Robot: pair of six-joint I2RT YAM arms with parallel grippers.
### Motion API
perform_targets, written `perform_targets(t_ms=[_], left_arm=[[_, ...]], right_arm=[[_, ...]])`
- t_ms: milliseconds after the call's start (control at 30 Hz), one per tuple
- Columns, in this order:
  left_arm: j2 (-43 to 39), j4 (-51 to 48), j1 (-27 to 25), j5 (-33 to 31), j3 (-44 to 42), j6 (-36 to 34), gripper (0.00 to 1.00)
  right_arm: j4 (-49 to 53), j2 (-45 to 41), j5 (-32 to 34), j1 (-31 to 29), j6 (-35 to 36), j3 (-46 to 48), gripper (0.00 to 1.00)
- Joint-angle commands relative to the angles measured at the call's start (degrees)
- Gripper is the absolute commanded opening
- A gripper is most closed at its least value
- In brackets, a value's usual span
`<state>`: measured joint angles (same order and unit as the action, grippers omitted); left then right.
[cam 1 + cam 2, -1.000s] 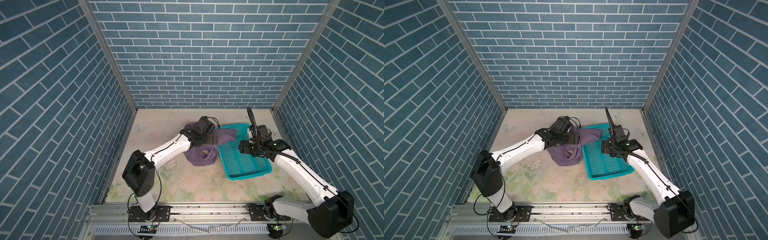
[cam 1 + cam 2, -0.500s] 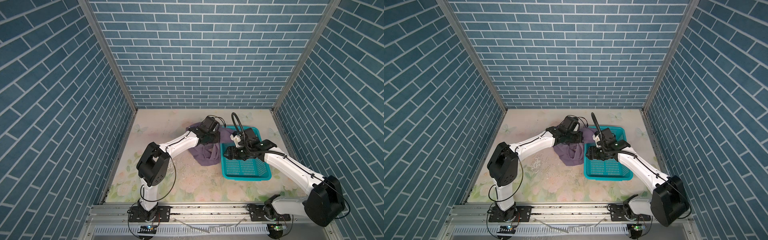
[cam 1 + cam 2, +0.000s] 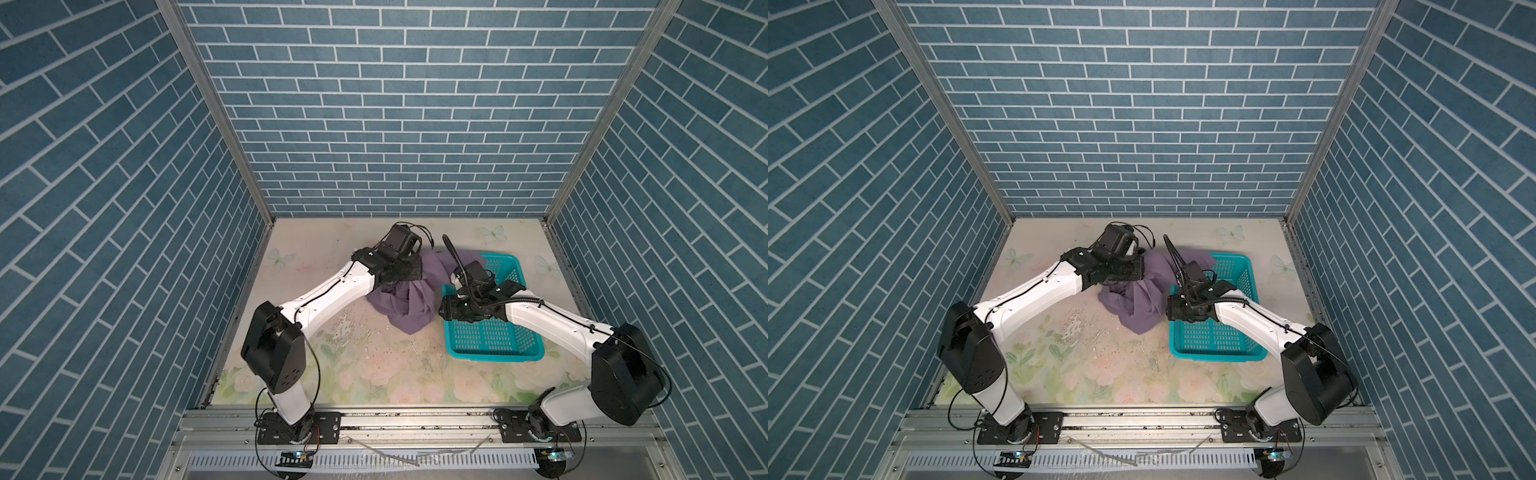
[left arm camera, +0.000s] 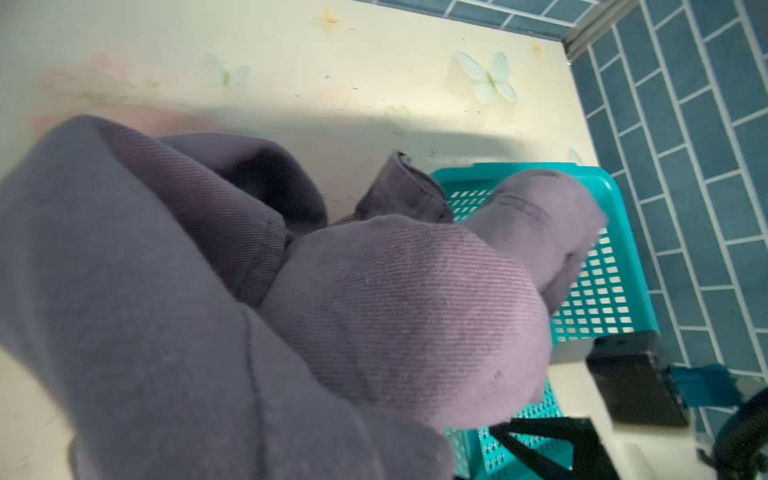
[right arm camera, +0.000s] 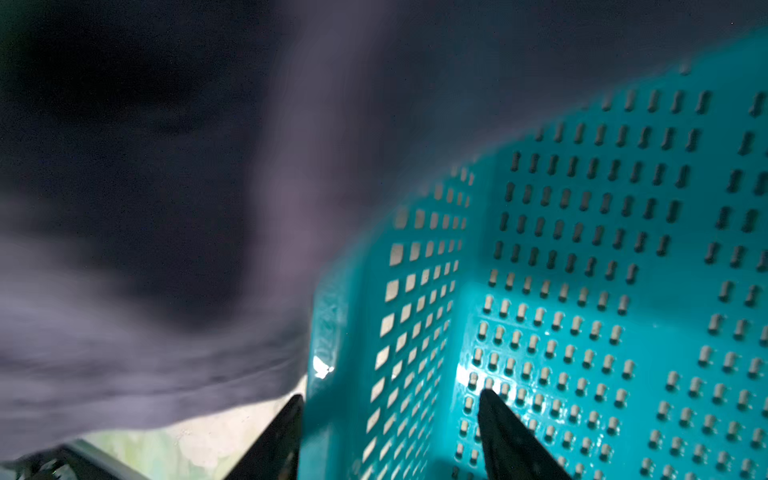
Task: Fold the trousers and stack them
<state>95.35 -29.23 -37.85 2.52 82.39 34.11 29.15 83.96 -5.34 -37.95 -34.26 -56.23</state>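
The dusty-purple trousers (image 3: 409, 299) (image 3: 1142, 299) hang bunched from my left gripper (image 3: 409, 272) (image 3: 1133, 274), which is shut on them above the table. One end of the cloth drapes over the far left corner of the teal mesh basket (image 3: 494, 358) (image 3: 1217, 355). In the left wrist view the trousers (image 4: 374, 291) fill the frame and hide the jaws. My right gripper (image 3: 446, 309) (image 5: 390, 432) is open, its fingers (image 5: 498, 428) astride the basket's left wall (image 5: 415, 291), one inside and one outside. Blurred cloth (image 5: 166, 208) hangs just beyond.
The basket's mesh floor (image 4: 598, 291) is bare apart from the draped cloth. The floral table (image 3: 374, 374) stretches in front of the cloth and basket. Blue brick walls close in on three sides, and a metal rail (image 3: 415, 424) runs along the front.
My left gripper has shut on the trousers and raised them into a hanging bunch. The right arm swung left to the basket's left wall, its jaws narrowing slightly. The basket turned a little.
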Motion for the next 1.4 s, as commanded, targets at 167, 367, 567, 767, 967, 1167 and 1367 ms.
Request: perform_targets(t_ms=[167, 367, 567, 767, 967, 1167, 1367], left_arm=[[-12.7, -1.1, 11.0, -7.0, -15.3, 3.2, 0.00], [-16.2, -4.7, 14.8, -9.4, -17.9, 1.8, 0.00], [-14.2, -4.8, 16.6, -9.2, -17.5, 2.1, 0.00], [-10.7, -4.6, 16.6, -6.7, -15.1, 2.9, 0.00], [-12.3, -3.5, 16.6, -6.7, -17.6, 3.5, 0.00], [-13.6, -4.6, 16.6, -7.1, -18.4, 2.3, 0.00], [-13.3, -5.1, 16.7, -7.3, -18.0, 1.6, 0.00]], right_arm=[[8.6, 6.0, 17.2, 1.3, 6.3, -3.8, 0.54], [7.4, 6.8, 16.7, 8.8, 9.3, -4.0, 0.45], [5.0, 12.0, 19.8, 15.6, 17.3, -8.6, 0.25], [4.3, 24.1, 17.0, 19.6, 25.3, -22.7, 0.13], [7.2, 33.2, 17.3, 22.0, 29.7, -35.6, 0.09], [9.3, 40.7, 18.6, 25.6, 33.1, -45.9, 0.08], [12.2, 45.1, 19.1, 27.5, 34.0, -53.9, 0.17]])
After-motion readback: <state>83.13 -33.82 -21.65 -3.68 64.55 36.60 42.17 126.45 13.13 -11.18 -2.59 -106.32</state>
